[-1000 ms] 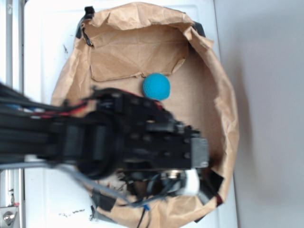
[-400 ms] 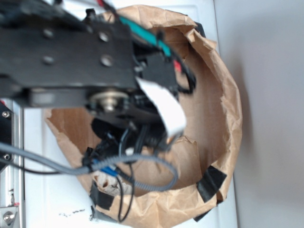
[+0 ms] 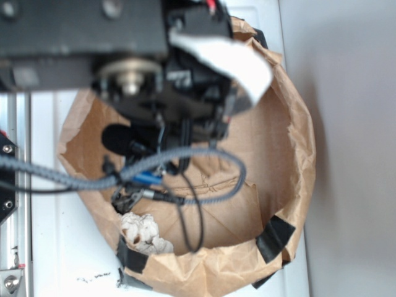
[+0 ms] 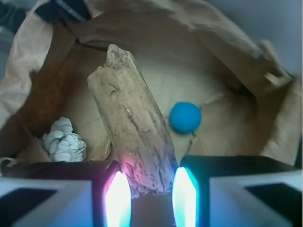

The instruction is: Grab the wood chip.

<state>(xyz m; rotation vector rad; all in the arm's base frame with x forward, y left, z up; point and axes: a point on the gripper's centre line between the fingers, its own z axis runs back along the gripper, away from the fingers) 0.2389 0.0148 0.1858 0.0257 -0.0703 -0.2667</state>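
We've lifted w/ the gripper [image 4: 150, 191] pinching the wood chip [image 4: 132, 139] at frame center, well above the bag floor—grab looks done.

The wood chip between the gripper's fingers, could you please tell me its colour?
The wood chip is a pale greyish tan with rough, darker grain streaks; the wrist view shows it best.

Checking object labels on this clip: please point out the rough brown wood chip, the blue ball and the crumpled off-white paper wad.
wood chip [image 4: 134, 127], wrist view, middle of its rough face.
blue ball [image 4: 185, 117], wrist view, centre of the ball.
paper wad [image 4: 64, 141], wrist view, middle of the crumpled lump.
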